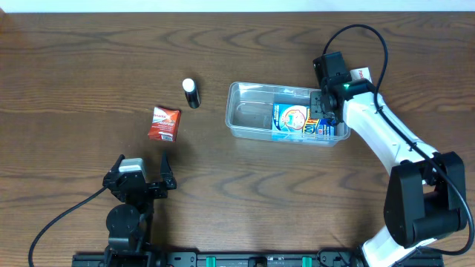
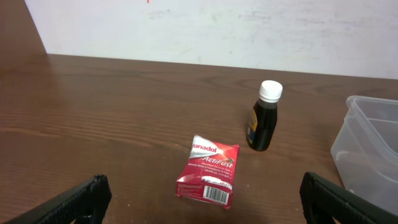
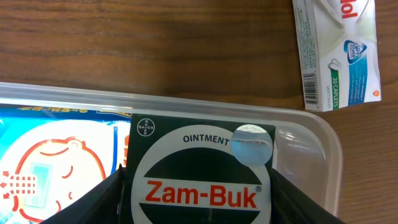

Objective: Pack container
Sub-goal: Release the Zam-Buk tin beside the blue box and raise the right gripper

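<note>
The clear plastic container (image 1: 249,119) lies at the table's centre right and holds a blue-and-white packet (image 1: 290,120). My right gripper (image 1: 323,111) is inside the container's right end, shut on a dark green Zam-Buk box (image 3: 200,171); the container's rim (image 3: 323,134) shows around it. My left gripper (image 1: 141,180) is open and empty near the front left. A red Panadol packet (image 1: 163,123) lies ahead of it, also in the left wrist view (image 2: 208,171). A dark bottle with a white cap (image 1: 191,93) lies behind it and shows in the left wrist view (image 2: 264,117).
A white-and-blue Panadol box (image 3: 339,50) lies on the table just outside the container's right end, partly hidden under my right arm in the overhead view (image 1: 360,73). The container's corner (image 2: 370,146) shows at the right of the left wrist view.
</note>
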`<action>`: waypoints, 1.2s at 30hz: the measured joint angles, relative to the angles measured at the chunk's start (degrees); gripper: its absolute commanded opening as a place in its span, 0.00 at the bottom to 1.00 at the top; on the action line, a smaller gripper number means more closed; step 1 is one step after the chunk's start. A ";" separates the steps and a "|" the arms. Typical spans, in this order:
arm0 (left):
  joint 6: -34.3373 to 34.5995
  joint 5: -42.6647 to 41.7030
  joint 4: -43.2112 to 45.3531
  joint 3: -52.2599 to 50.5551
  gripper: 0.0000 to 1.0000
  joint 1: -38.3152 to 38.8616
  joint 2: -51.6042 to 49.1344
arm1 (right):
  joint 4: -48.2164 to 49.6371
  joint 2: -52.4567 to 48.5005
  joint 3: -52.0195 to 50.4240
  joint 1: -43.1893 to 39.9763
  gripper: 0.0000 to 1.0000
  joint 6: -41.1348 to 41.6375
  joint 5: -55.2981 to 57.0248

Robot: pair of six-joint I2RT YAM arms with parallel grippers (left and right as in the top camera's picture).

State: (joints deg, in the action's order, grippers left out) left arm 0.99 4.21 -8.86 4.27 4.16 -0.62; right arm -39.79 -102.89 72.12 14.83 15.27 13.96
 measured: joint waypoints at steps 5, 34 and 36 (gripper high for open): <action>0.00 0.00 0.00 0.00 0.98 0.00 0.00 | -0.55 0.00 0.00 -0.24 0.61 -0.02 0.00; 0.02 0.00 0.00 0.00 0.98 0.00 0.00 | 0.09 0.00 0.00 -0.35 0.06 -0.85 -7.32; 0.02 0.02 0.00 0.00 0.98 0.00 0.00 | 0.35 0.00 0.00 -0.35 0.01 -0.55 -8.68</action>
State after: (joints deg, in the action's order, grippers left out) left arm 1.02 4.23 -8.86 4.27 4.16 -0.62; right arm -39.44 -102.89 72.12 14.48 14.72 5.28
